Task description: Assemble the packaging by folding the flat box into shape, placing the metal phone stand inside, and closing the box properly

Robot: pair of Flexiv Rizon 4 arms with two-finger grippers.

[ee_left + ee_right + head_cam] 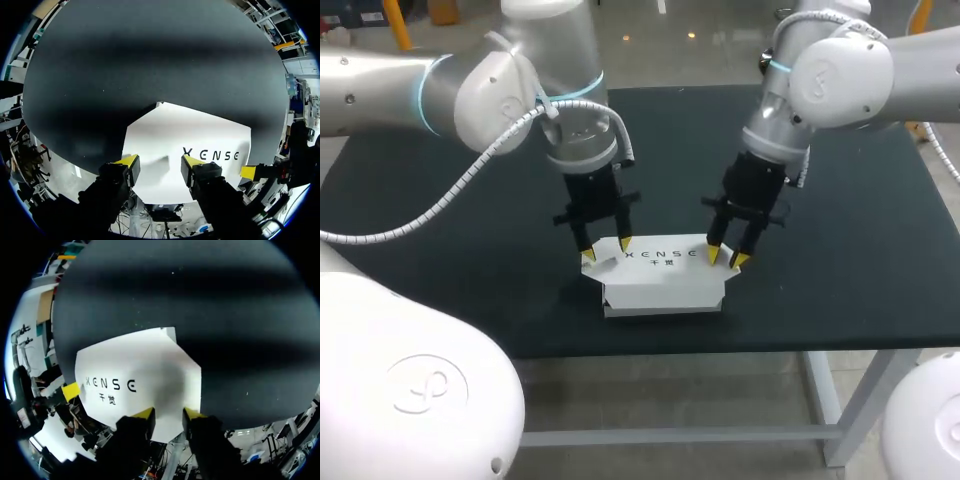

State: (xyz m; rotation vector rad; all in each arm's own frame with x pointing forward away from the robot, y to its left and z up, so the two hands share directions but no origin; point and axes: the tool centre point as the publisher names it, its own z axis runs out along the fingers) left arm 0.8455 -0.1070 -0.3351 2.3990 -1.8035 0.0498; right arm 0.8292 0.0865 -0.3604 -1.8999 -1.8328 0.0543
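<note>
Table [440, 250]: lying under the box, its near edge passing just in front of the box.

Left arm [490, 90] and right arm [840, 80]: both standing over the box, one at each end.

Box [665, 275]: white, lying low on the table with its broad printed panel facing up. A thin front wall is showing under that panel, and small flaps are sticking out at both ends. The long axis is running left to right, from one gripper to the other and level with the near edge. The print is reading upright from my side, so the panel's top is pointing away from me.

Left gripper [606, 250]: sitting at the box's left end, jaws apart, tips down at the panel and pinching nothing.

Right gripper [727, 258]: sitting at the box's right end, jaws a little apart, tips over the corner and gripping nothing that I can see.

Stand: not showing in any view.

Judgement: the folding step is in hand. Both grippers appear to be over the ends to set the shape. The next move is calling for an even push at both ends, so the box is not skidding or twisting.
</note>
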